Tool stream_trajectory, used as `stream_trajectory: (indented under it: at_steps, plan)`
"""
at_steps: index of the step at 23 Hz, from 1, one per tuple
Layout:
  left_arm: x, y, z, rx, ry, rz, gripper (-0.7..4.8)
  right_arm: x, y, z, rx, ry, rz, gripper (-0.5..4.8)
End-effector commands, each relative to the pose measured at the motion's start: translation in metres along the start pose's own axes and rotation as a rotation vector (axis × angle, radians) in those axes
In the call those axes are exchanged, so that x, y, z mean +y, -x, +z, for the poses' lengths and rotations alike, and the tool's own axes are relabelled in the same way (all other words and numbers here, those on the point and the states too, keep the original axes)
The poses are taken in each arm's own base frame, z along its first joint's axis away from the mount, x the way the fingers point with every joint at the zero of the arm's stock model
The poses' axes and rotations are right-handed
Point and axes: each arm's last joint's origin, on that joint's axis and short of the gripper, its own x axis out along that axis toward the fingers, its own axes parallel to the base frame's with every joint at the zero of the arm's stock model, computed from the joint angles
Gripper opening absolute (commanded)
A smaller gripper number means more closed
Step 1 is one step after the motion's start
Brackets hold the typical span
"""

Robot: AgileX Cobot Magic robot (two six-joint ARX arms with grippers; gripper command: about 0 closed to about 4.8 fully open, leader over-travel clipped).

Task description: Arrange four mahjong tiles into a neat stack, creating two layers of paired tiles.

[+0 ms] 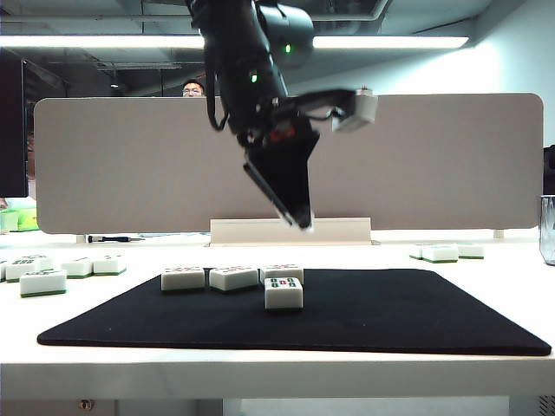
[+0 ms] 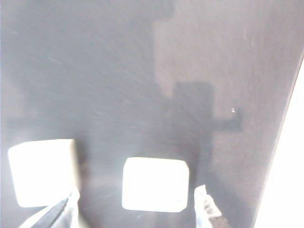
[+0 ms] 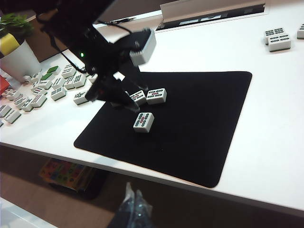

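Note:
Four mahjong tiles lie single-layer on the black mat; no stack is in view. Three form a row. The last tile sits just in front of the rightmost one. My left gripper hangs well above the row's right end, pointing down and holding nothing. In the left wrist view it is open, its fingertips bracketing one blurred white tile far below, with another tile to the side. My right gripper is shut, off the table out past its front edge.
Loose tiles lie on the white table left of the mat and at the back right. A grey divider board closes the back. A glass stands at the far right, and a potted plant beyond the left tiles.

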Motion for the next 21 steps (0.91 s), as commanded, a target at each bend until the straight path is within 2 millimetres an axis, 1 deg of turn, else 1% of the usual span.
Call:
stream_trajectory:
  at_steps: [1, 2, 3, 5, 6, 7, 8, 9, 10, 11, 12, 13, 15, 16, 19, 21]
  plan:
    - [0.015, 0.010, -0.012, 0.117, 0.074, 0.145, 3.17, 0.001, 0.002, 0.000, -0.022, 0.015, 0.003, -0.01]
    - [0.025, 0.012, -0.022, 0.151, 0.172, 0.206, 2.99, 0.001, 0.002, 0.000, -0.021, 0.015, 0.003, -0.01]
    - [0.029, 0.014, -0.026, 0.150, 0.207, 0.219, 2.99, 0.001, 0.002, 0.000, -0.021, 0.015, 0.003, -0.01]
    - [0.044, 0.019, -0.042, 0.145, 0.336, 0.243, 2.98, 0.001, 0.002, 0.000, -0.022, 0.015, 0.003, -0.01]
    - [0.051, 0.021, -0.050, 0.144, 0.407, 0.253, 2.84, 0.001, 0.002, 0.000, -0.022, 0.015, 0.002, -0.01]
    - [0.055, 0.022, -0.054, 0.138, 0.469, 0.264, 2.56, 0.001, 0.002, 0.000, -0.022, 0.015, 0.003, -0.01]
    - [0.062, 0.025, -0.062, 0.118, 0.605, 0.286, 2.15, 0.001, 0.002, 0.000, -0.022, 0.015, 0.003, -0.01]
    - [0.065, 0.026, -0.066, 0.104, 0.722, 0.298, 2.09, 0.001, 0.002, 0.000, -0.022, 0.015, 0.003, -0.01]
    - [0.070, 0.029, -0.073, 0.082, 0.911, 0.316, 2.11, 0.001, 0.002, 0.000, -0.022, 0.015, 0.002, -0.01]
    - [0.072, 0.029, -0.076, 0.073, 0.987, 0.322, 2.16, 0.001, 0.002, 0.000, -0.022, 0.015, 0.002, -0.01]
    - [0.073, 0.029, -0.080, 0.065, 1.113, 0.318, 2.39, 0.001, 0.002, 0.000, -0.022, 0.015, 0.002, -0.01]
    - [0.072, 0.029, -0.081, 0.068, 1.153, 0.310, 2.80, 0.001, 0.002, 0.000, -0.022, 0.015, 0.002, -0.01]
    - [0.071, 0.029, -0.081, 0.068, 1.204, 0.295, 3.44, 0.001, 0.002, 0.000, -0.022, 0.015, 0.002, -0.01]
    - [0.070, 0.029, -0.080, 0.060, 1.242, 0.275, 3.68, 0.001, 0.002, 0.000, -0.022, 0.015, 0.002, -0.01]
    - [0.070, 0.026, -0.080, 0.054, 1.340, 0.274, 3.75, 0.001, 0.002, 0.000, -0.022, 0.015, 0.002, -0.01]
    - [0.070, 0.021, -0.082, 0.072, 1.456, 0.277, 3.73, 0.001, 0.002, 0.000, -0.022, 0.015, 0.002, -0.01]
